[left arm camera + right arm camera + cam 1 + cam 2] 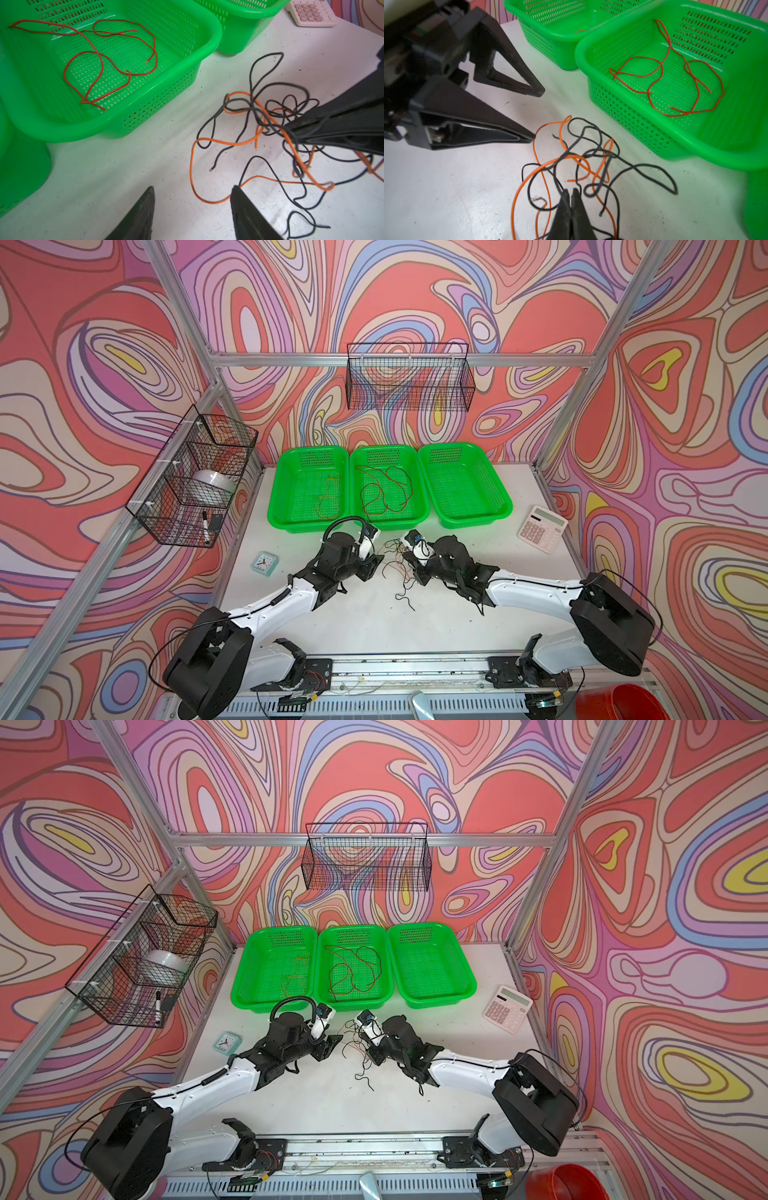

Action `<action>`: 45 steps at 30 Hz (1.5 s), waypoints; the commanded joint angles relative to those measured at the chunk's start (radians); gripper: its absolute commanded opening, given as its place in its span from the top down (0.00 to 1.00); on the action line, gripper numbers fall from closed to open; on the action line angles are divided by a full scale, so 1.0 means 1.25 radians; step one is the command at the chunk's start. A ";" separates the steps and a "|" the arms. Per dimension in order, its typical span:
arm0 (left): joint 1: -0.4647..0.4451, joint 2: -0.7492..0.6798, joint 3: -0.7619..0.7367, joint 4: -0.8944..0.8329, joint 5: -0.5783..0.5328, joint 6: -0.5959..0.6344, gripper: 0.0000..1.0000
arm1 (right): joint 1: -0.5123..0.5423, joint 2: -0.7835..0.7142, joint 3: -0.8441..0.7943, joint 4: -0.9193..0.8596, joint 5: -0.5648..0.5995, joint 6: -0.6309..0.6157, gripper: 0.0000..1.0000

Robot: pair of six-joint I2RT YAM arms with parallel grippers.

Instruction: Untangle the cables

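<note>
Centre of a top view, left to right: left gripper [376, 566] jaws apart, empty, beside the tangle. Orange and black cables [397, 563] heaped on the white table [374, 622], below the middle green basket [390, 520]. Right gripper [409, 562] pinched closed on tangle strands.

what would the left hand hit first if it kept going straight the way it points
Probably the orange cable, whose loop lies right before the open left hand. Its height above the table is unclear, so it might skim over.
</note>
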 commanded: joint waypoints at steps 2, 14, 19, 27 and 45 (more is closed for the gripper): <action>0.003 0.027 0.027 0.008 -0.003 0.003 0.40 | -0.001 -0.038 -0.010 0.024 -0.009 -0.023 1.00; 0.003 0.083 0.039 0.139 -0.006 -0.070 0.38 | 0.000 -0.059 -0.015 0.030 -0.019 -0.026 1.00; 0.003 0.127 0.047 0.175 -0.009 -0.090 0.40 | 0.000 -0.066 -0.020 0.037 -0.015 -0.024 1.00; 0.003 0.158 0.064 0.200 -0.003 -0.097 0.72 | -0.001 -0.100 -0.053 0.077 0.034 -0.017 1.00; -0.104 0.005 0.215 -0.046 -0.084 0.053 1.00 | -0.004 -0.119 -0.081 0.001 0.338 0.034 0.41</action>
